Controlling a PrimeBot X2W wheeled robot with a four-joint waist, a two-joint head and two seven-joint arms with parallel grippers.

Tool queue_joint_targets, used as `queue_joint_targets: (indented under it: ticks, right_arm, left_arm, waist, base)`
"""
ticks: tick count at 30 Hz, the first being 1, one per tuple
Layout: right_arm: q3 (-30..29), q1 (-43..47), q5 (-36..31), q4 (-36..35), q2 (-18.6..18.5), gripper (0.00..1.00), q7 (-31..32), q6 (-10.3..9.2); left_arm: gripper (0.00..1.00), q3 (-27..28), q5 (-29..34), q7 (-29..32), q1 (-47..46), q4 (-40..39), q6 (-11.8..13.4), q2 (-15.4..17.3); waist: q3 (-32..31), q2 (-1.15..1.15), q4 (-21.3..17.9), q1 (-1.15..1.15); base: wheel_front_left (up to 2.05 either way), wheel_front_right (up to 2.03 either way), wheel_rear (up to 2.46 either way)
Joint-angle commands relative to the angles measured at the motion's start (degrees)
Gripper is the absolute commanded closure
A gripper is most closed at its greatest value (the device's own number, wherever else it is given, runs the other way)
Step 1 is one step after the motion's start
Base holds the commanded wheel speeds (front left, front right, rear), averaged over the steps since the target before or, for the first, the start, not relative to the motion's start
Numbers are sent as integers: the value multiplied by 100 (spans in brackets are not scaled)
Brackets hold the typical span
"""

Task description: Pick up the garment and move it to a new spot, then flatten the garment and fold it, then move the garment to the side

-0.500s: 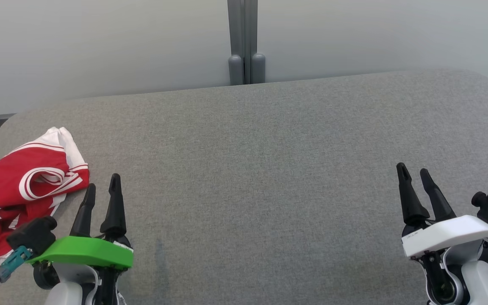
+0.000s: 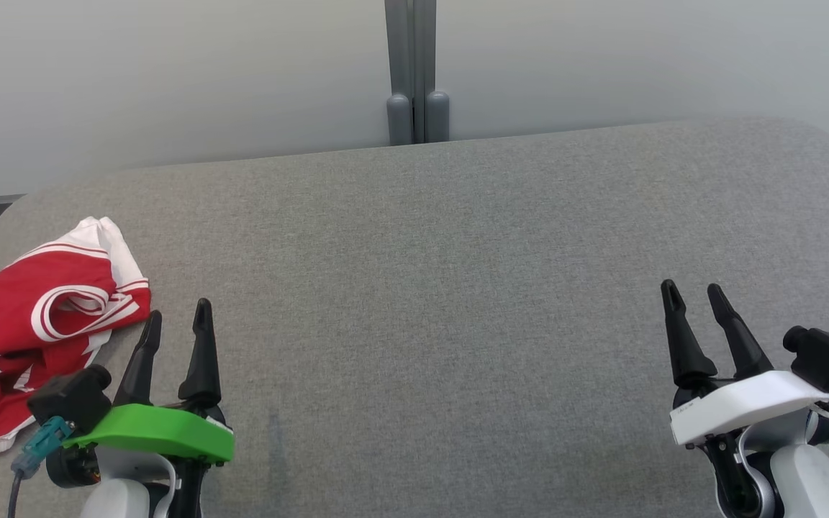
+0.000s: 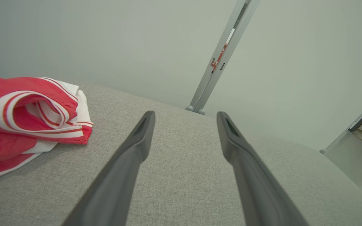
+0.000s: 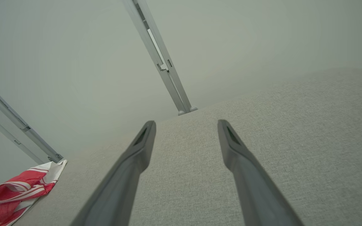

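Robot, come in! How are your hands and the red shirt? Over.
Left gripper open, empty. Right gripper open, empty. Red garment bunched at left, not held. Nothing blocking.

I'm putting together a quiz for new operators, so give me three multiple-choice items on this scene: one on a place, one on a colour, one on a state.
1. Where does the garment lie on the grey surface?
A) at its left end, beside the left tool
B) in its middle
C) at its right end

2. What colours is the garment?
A) blue and yellow
B) red and white
C) green and black

3. How do the left tool and the right tool stand?
A) both shut on the garment
B) left shut, right open
C) both open and empty

Answers:
1 A: the head view shows it crumpled at the left end, just left of that tool's fingers.
2 B: it is red cloth with white bands.
3 C: each pair of fingers stands apart, with bare surface between them.
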Motion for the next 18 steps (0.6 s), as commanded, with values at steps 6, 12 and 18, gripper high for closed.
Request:
queue_joint_targets:
  ticks: [6, 12, 18]
  right_arm:
    - [7, 18, -426, -41, -23, 0, -80, 1]
    - [3, 33, -699, 2, -6, 0, -135, 1]
    - [-13, 70, -974, 16, 19, 0, -196, 1]
  left_arm:
    - [0, -11, 443, -132, -63, 32, 24, 46]
    - [0, -18, 753, -206, -36, 140, 28, 37]
    - [0, -13, 1054, -289, -11, 231, 34, 30]
  waist:
    - [-1, 0, 8, 0]
    - [2, 0, 15, 0]
    - [0, 0, 23, 0]
  base:
    - [0, 0, 0]
    - [0, 0, 0]
    - [0, 0, 0]
